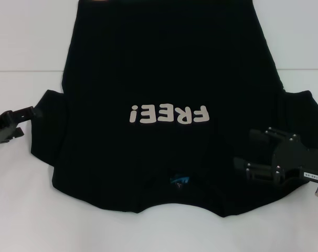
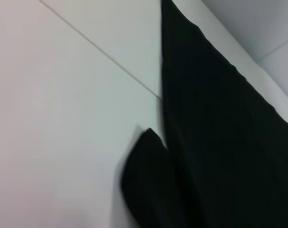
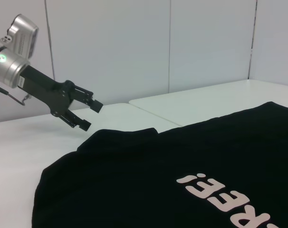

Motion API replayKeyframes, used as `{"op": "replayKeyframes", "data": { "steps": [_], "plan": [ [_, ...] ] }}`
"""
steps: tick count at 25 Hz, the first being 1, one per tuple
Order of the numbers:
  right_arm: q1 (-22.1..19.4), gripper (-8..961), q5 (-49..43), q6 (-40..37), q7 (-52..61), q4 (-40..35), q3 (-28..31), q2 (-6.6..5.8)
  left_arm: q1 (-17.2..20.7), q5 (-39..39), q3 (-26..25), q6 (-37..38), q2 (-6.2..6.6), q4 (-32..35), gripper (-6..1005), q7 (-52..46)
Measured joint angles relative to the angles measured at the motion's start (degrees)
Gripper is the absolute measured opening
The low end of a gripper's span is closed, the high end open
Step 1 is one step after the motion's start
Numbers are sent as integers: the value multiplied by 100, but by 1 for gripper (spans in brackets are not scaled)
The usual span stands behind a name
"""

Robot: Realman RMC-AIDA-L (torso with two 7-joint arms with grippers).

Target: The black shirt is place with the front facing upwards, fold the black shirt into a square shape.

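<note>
The black shirt [image 1: 169, 68] lies flat on the white table, front up, with its collar and blue neck label [image 1: 178, 181] at the near edge. The cream letters "FREE!" [image 1: 168, 114] read upside down from here. My left gripper [image 1: 23, 124] is open just outside the shirt's left sleeve [image 1: 48, 131], a little above the table. The right wrist view shows that same left gripper [image 3: 88, 115] with its jaws apart, beside the sleeve edge. My right gripper [image 1: 249, 152] is open over the shirt's right shoulder, near the right sleeve [image 1: 306, 113]. The left wrist view shows the sleeve [image 2: 148, 190] and the shirt's side.
The white table [image 1: 28, 210] has a seam [image 1: 28, 71] running across it at the left. Bare table lies on both sides of the shirt and along the near edge. A pale wall [image 3: 134, 47] stands behind the table.
</note>
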Motion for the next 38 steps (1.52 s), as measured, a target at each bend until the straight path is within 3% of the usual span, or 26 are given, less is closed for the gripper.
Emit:
{"op": "replayKeyframes", "data": {
  "steps": [10, 27, 33, 38],
  "plan": [
    [14, 885, 0, 0, 0, 0, -12, 0, -73, -35, 0, -679, -166, -135, 926, 138],
    [-1, 885, 0, -60, 5, 0, -30, 0, -198, 5, 35, -634, -222, -357, 921, 198],
    [-19, 885, 0, -75, 8, 0, -36, 9, -231, 10, 345, -550, -198, -361, 919, 160],
    [-23, 885, 0, -91, 8, 0, -21, 9, -217, -26, 335, -568, -210, -327, 759, 146]
  ]
}}
